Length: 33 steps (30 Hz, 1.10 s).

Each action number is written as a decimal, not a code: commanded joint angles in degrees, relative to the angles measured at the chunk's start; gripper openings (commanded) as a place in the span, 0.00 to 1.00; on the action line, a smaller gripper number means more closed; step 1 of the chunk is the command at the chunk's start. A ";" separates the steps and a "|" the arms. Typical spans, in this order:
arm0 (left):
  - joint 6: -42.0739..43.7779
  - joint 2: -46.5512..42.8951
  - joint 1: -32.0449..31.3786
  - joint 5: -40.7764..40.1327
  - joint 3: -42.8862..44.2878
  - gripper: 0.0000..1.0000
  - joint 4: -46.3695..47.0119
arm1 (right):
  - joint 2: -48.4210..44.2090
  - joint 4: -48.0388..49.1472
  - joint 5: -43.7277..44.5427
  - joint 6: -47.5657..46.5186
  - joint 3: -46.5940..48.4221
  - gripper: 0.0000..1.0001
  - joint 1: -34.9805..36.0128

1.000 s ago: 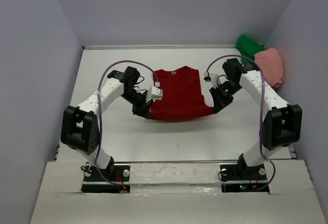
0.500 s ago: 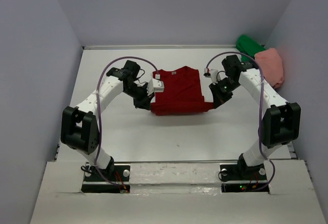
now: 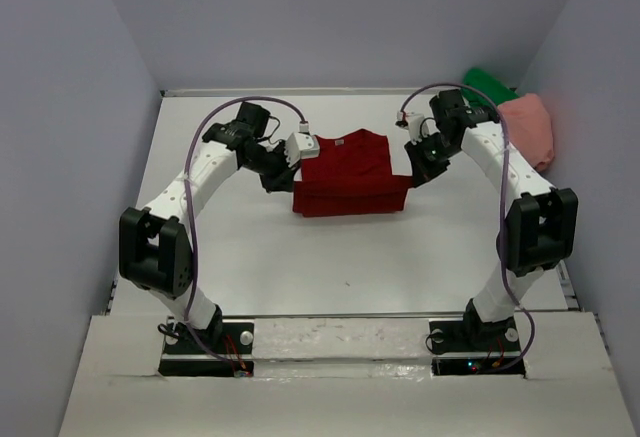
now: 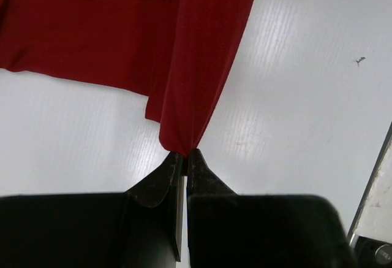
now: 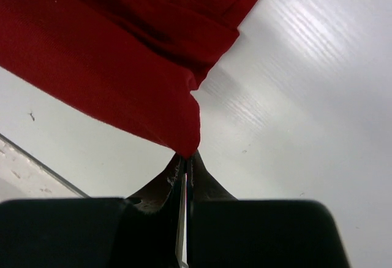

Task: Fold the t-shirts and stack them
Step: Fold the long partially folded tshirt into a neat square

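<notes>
A dark red t-shirt (image 3: 348, 172) lies mid-table, its lower part folded up toward the collar. My left gripper (image 3: 288, 179) is shut on the shirt's left corner; in the left wrist view the red cloth (image 4: 190, 65) rises from the pinched tips (image 4: 185, 155). At the shirt's right side my right gripper (image 3: 412, 172) is shut on the other corner, and the right wrist view shows red fabric (image 5: 116, 53) hanging from its tips (image 5: 187, 156). A bright green t-shirt (image 3: 486, 88) and a salmon pink t-shirt (image 3: 530, 125) lie bunched at the back right.
Grey walls close in the white table (image 3: 330, 257) at the back and both sides. A metal rail (image 3: 350, 315) runs along the near edge by the arm bases. A small dark speck (image 3: 347, 281) marks the table in front of the shirt.
Both grippers have carried the red shirt's lower corners away from the near edge toward the collar, folding the hem up over the shirt. The visible shirt is now shorter.
</notes>
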 commanded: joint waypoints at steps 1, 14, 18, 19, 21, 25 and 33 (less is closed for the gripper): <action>-2.82 0.26 1.92 -3.85 4.01 0.00 1.48 | 2.20 3.24 4.72 0.59 4.82 0.00 -0.48; -8.28 3.77 3.59 -7.10 5.33 0.00 10.36 | 13.89 4.73 3.93 1.82 18.53 0.00 -0.48; -8.98 5.44 4.03 -7.72 6.64 0.00 12.12 | 17.14 4.65 5.16 1.73 22.84 0.00 -0.48; -9.07 5.79 4.12 -7.72 6.91 0.00 12.73 | 17.75 4.73 5.25 1.65 23.46 0.00 -0.48; -9.77 6.50 4.47 -9.65 7.53 0.00 13.96 | 19.25 4.65 5.95 1.47 25.57 0.00 -0.48; -11.18 7.99 5.70 -10.09 9.19 0.00 16.69 | 22.24 4.73 7.18 0.86 28.91 0.00 -0.48; -12.32 14.75 6.67 -10.45 15.43 0.00 17.13 | 28.30 5.53 9.91 -0.20 35.23 0.00 -0.48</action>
